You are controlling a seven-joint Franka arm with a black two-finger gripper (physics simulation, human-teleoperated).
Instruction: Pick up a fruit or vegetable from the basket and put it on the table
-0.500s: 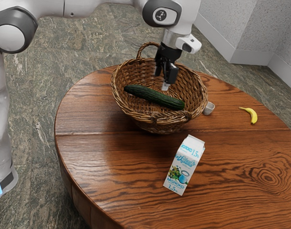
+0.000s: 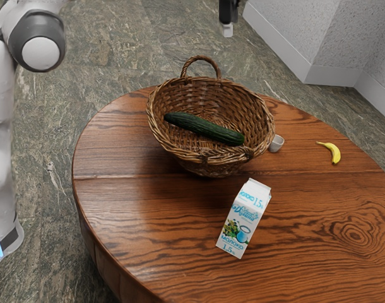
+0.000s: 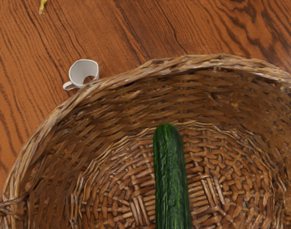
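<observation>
A white carton [image 2: 244, 218] is seen standing upright, and on it blue letters, the number 1.5 and a picture with green leaves are printed. A small white cup [image 2: 276, 144] is placed farther toward the back of the exterior view; its handle [image 3: 68, 86] is shown in the wrist view. Toward the exterior view's right, well apart from the cup, a yellow banana [image 2: 334, 153] is found. Behind, the grey stone floor [image 2: 129, 44] is met by a speckled wall [image 2: 293, 25], which is edged with a plain skirting [image 2: 337, 74].
</observation>
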